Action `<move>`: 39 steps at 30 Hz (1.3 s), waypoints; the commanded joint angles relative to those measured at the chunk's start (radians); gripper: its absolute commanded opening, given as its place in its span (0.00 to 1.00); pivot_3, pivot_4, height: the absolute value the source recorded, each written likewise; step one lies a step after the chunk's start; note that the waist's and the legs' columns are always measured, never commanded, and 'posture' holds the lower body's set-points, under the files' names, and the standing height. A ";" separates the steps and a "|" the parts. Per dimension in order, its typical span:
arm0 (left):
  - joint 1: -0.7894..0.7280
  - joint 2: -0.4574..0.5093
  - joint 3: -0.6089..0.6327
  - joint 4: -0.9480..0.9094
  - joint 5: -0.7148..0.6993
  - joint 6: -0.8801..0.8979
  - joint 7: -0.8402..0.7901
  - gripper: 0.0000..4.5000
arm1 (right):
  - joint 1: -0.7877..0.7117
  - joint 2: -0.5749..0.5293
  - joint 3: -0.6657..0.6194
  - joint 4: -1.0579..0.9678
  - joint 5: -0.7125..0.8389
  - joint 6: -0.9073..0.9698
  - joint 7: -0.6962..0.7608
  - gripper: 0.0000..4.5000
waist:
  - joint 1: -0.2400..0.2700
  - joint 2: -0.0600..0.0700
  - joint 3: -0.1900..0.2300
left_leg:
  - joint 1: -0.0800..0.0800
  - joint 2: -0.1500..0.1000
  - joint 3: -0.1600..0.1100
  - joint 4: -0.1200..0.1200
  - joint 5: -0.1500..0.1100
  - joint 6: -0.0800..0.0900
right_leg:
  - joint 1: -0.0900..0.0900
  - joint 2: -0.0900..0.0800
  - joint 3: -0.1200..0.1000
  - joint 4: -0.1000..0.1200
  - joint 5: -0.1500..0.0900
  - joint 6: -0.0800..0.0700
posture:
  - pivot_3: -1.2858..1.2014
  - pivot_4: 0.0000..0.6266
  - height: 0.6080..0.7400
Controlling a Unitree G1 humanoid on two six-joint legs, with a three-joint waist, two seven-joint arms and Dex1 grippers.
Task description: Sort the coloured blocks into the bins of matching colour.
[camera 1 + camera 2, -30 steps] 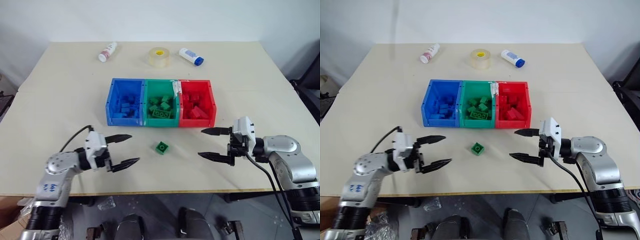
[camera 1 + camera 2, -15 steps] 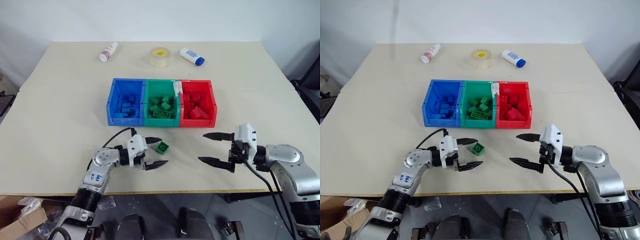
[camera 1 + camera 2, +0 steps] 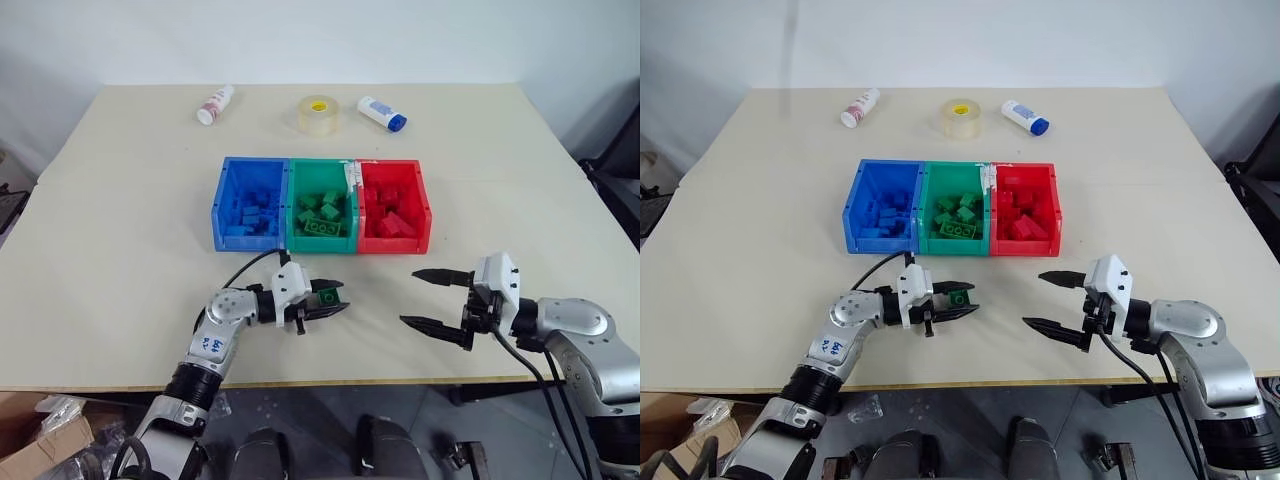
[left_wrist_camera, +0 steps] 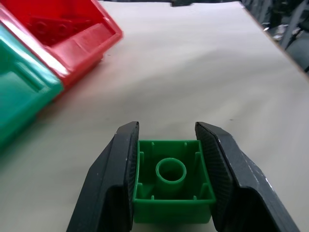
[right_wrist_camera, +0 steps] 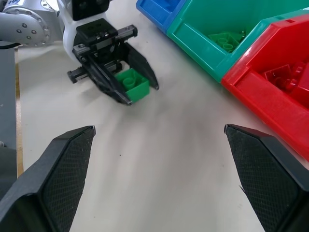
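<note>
A small green block sits in front of the bins, between the fingers of my left gripper, which is shut on it. The left wrist view shows the block upside down, its hollow underside facing the camera, with a black finger against each flank. My right gripper stands open to the right of it, holding nothing. The blue bin, green bin and red bin stand joined in a row mid-table, each holding blocks of its own colour.
At the far side of the table lie a white bottle with a red label, a clear tape roll and a white bottle with a blue cap. The table's front edge runs just below both grippers.
My left arm swept right to the green block, and its open fingers closed on it. The right gripper stayed open and almost still.
</note>
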 commanded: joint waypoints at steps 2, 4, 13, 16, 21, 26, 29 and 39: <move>-0.083 -0.010 0.071 -0.091 -0.019 0.042 0.110 0.33 | 0.008 -0.013 -0.036 -0.025 0.015 -0.023 0.000 1.00 | 0.001 0.000 0.000 | 0.000 0.000 0.000 0.000 0.000 0.000 | 0.000 0.000 0.000 0.000 0.000 0.000 | 0.52 0.24 1.00; -0.138 -0.018 0.105 -0.094 -0.028 0.074 0.166 0.33 | 0.007 -0.009 -0.034 -0.020 0.012 -0.026 -0.001 1.00 | 0.002 0.000 0.000 | 0.000 0.000 0.000 0.000 0.000 0.000 | 0.000 0.000 0.000 0.000 0.000 0.000 | 0.52 0.24 1.00; -0.388 -0.038 0.158 0.170 0.017 0.039 0.287 0.75 | -0.017 0.008 -0.013 0.003 0.005 -0.041 -0.005 1.00 | -0.002 0.000 0.000 | 0.000 -0.001 0.000 -0.001 0.000 0.000 | 0.001 0.000 -0.001 0.000 0.000 0.001 | 0.52 0.24 1.00; -0.394 -0.016 0.155 0.175 0.010 0.035 0.241 0.97 | -0.017 0.007 -0.013 0.004 0.006 -0.044 -0.006 1.00 | -0.001 -0.001 0.000 | 0.000 -0.001 0.001 -0.003 0.000 0.000 | 0.001 0.001 -0.001 0.000 0.001 0.001 | 0.52 0.24 1.00; -0.292 0.044 0.180 0.006 -0.132 0.144 0.052 1.00 | -0.022 0.004 -0.013 0.012 0.005 -0.048 -0.004 1.00 | -0.004 -0.001 0.000 | -0.001 -0.001 0.001 -0.004 0.000 0.000 | 0.001 0.001 -0.001 -0.001 0.001 0.001 | 0.52 0.24 1.00; -0.103 0.158 0.237 -0.264 -0.295 0.328 -0.050 1.00 | -0.044 -0.002 -0.007 0.037 0.004 -0.051 0.010 1.00 | -0.007 -0.001 0.000 | 0.000 -0.001 0.000 -0.003 0.000 0.000 | 0.000 0.001 0.000 0.001 0.001 0.001 | 0.52 0.24 1.00; 0.029 0.287 0.272 -0.386 -0.345 0.446 -0.096 1.00 | -0.061 -0.011 -0.003 0.061 0.001 -0.054 0.029 1.00 | -0.006 -0.001 0.001 | 0.000 0.000 0.000 -0.002 0.000 0.000 | 0.000 0.001 0.000 0.002 0.001 0.001 | 0.52 0.24 1.00; 0.242 0.437 0.474 -0.432 -0.414 0.451 -0.136 1.00 | -0.125 -0.051 -0.004 0.148 -0.011 -0.063 0.101 1.00 | -0.002 -0.001 0.000 | 0.000 0.000 0.000 -0.002 0.000 0.000 | 0.000 0.000 0.001 0.001 0.000 0.000 | 0.52 0.24 1.00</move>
